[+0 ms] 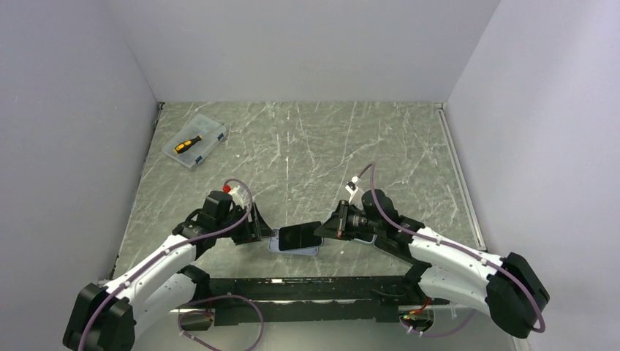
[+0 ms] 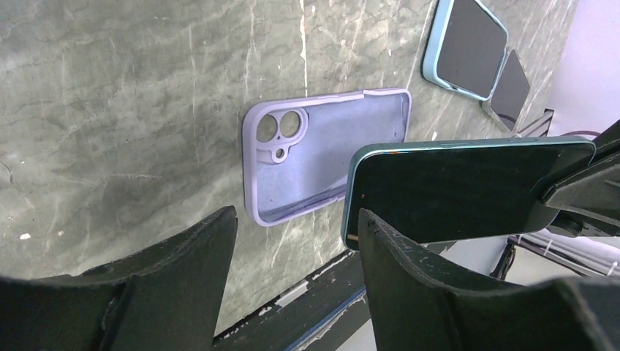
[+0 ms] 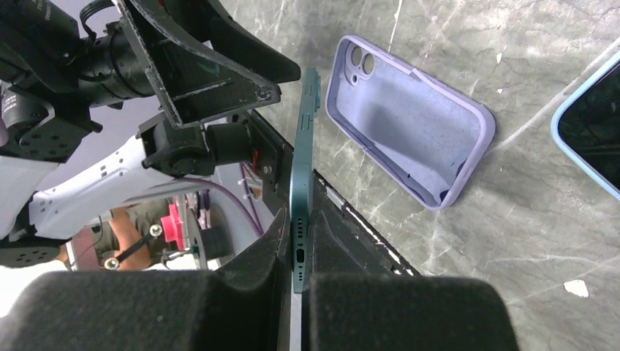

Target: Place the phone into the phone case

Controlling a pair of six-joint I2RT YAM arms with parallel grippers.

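The phone (image 1: 300,235) is pinched by the right claw (image 3: 300,234). Its 2 fingers are pressed onto the front and back at the end with the charging port, as seen in the right wrist view. The teal body is held off the table (image 1: 307,146), near the front edge and between the 2 arms. In the top view the dark screen faces up and most of the case is covered by it.

The lilac phone case (image 2: 322,157) is lying flat on the table, open side up, with nothing inside it yet. The end with the camera cutouts is pointed left, toward the left arm. Only a strip of it can be seen under the phone from above. Whether the phone is touching the case rim can't be told.

The left claw (image 2: 296,219) is spread wide with nothing gripped. It is hanging just left of the phone, and one fingertip (image 2: 369,223) is right beside the phone's free corner. Contact there can't be confirmed.

A 2nd phone in a light blue case (image 3: 592,124) is lying screen up on the table, just right of the lilac one. At the far left of the table, a clear plastic box (image 1: 196,141) is sitting with an orange and black screwdriver (image 1: 188,144) inside.
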